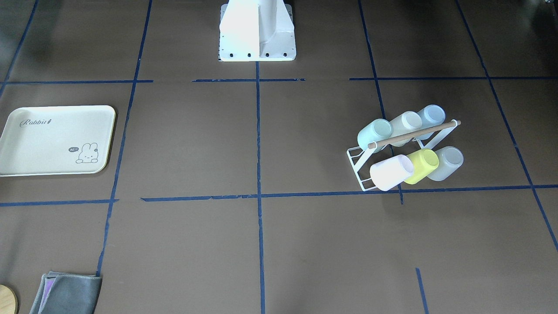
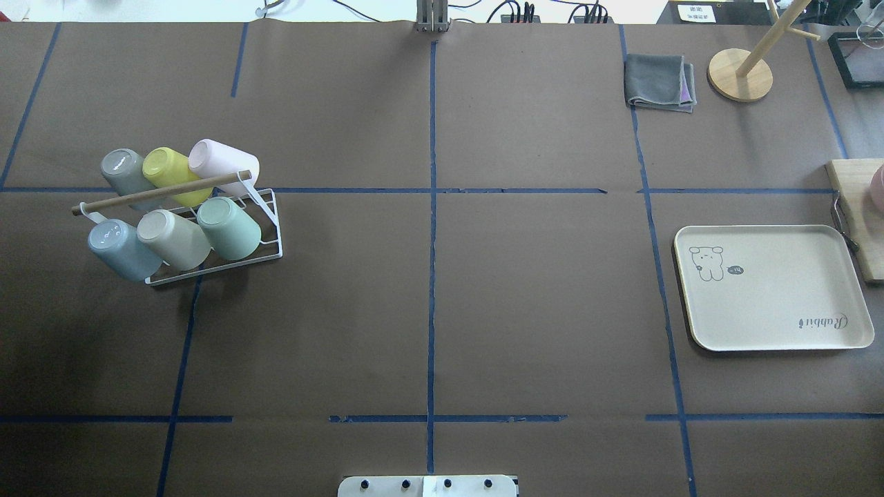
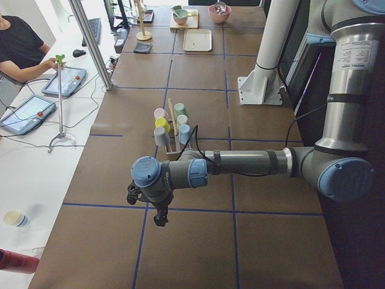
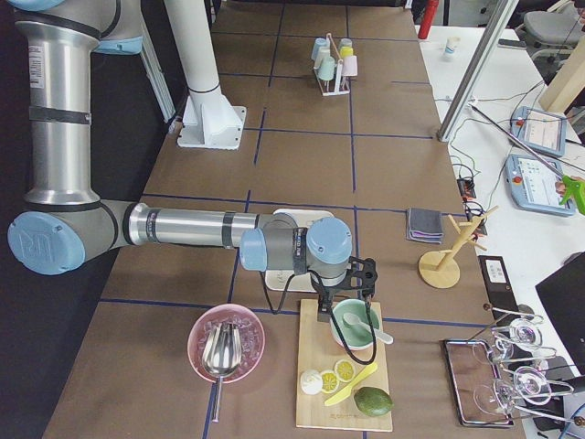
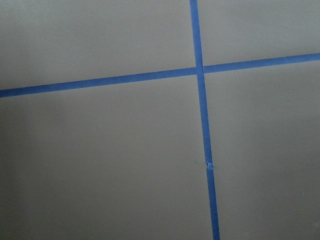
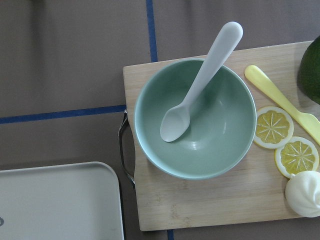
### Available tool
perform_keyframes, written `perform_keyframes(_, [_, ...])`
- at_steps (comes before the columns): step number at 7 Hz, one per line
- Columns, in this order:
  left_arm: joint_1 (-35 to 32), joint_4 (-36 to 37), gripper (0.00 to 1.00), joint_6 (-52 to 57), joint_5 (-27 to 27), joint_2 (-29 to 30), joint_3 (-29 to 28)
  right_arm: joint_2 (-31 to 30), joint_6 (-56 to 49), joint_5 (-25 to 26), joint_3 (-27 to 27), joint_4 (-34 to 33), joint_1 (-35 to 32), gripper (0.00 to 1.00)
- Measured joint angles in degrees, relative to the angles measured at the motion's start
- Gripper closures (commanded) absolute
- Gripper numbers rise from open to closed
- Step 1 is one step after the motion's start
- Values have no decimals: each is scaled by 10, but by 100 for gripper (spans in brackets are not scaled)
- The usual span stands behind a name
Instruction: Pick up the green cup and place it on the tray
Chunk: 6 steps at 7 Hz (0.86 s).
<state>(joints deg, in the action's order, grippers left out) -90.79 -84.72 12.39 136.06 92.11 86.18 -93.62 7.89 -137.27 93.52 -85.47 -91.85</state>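
The green cup point(image 2: 228, 228) lies tipped on a white wire rack point(image 2: 269, 238) at the table's left end, beside a beige cup and a blue cup; it also shows in the front view point(image 1: 375, 133). The cream tray point(image 2: 773, 290) with "Rabbit" lettering lies bare at the right end, and one corner of it point(image 6: 55, 200) shows in the right wrist view. My left gripper point(image 3: 159, 218) hangs over bare paper, well short of the rack. My right gripper point(image 4: 343, 306) hangs over a green bowl beyond the tray. I cannot tell whether either gripper is open or shut.
The rack also holds yellow-green point(image 2: 168, 169), pink, grey and other cups under a wooden rod point(image 2: 159, 193). A cutting board point(image 6: 200, 200) carries the green bowl point(image 6: 200, 120) with a spoon, and lemon slices. A grey cloth point(image 2: 658, 81) and a wooden stand point(image 2: 740, 74) are at the far right.
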Motion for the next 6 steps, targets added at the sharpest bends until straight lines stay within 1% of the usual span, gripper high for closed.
perform_keyframes(6, [0,0,0,-1,0,2,3,15,3,2,3,-1,3,0])
